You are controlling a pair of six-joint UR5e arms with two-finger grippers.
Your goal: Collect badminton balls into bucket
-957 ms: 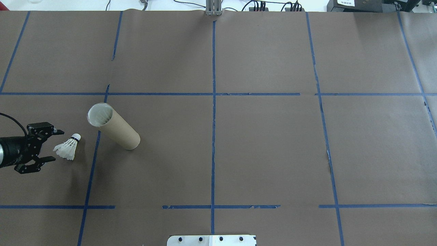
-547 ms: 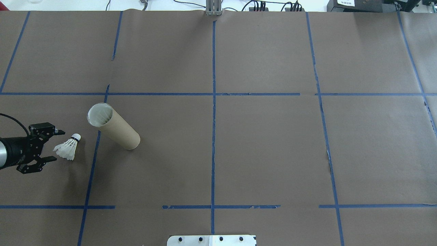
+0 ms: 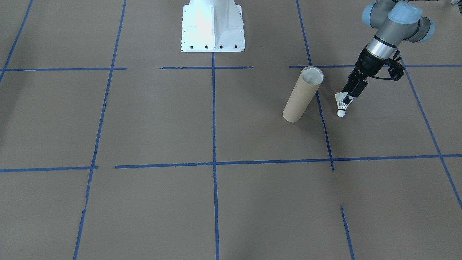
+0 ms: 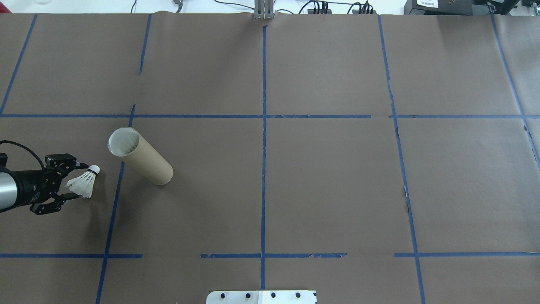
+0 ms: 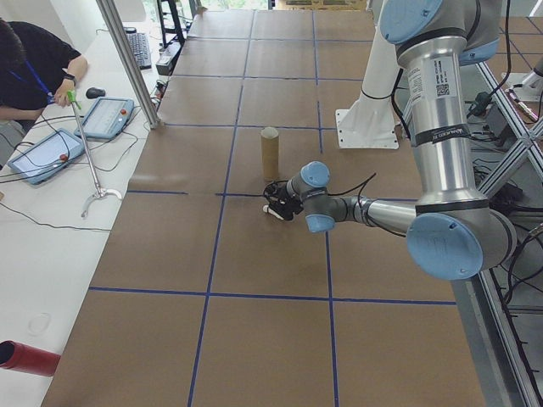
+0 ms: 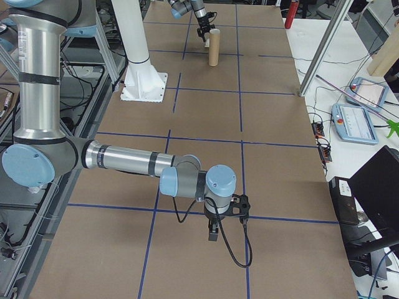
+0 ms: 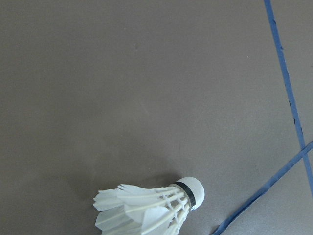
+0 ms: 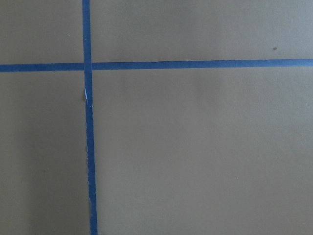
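While the feathered shuttlecock (image 4: 84, 182) lay on matte brown paper beside the upright cardboard tube (image 4: 141, 157), the left gripper (image 4: 76, 181) straddled its skirt, jaws apart, holding nothing; the right gripper's state was unclear.

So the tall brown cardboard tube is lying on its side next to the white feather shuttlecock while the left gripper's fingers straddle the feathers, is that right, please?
Not quite: the tall brown cardboard tube stands upright, open end up, as the exterior left view shows most plainly. The rest holds: it is next to the white feather shuttlecock, and the left gripper has its fingers either side of the feathers.
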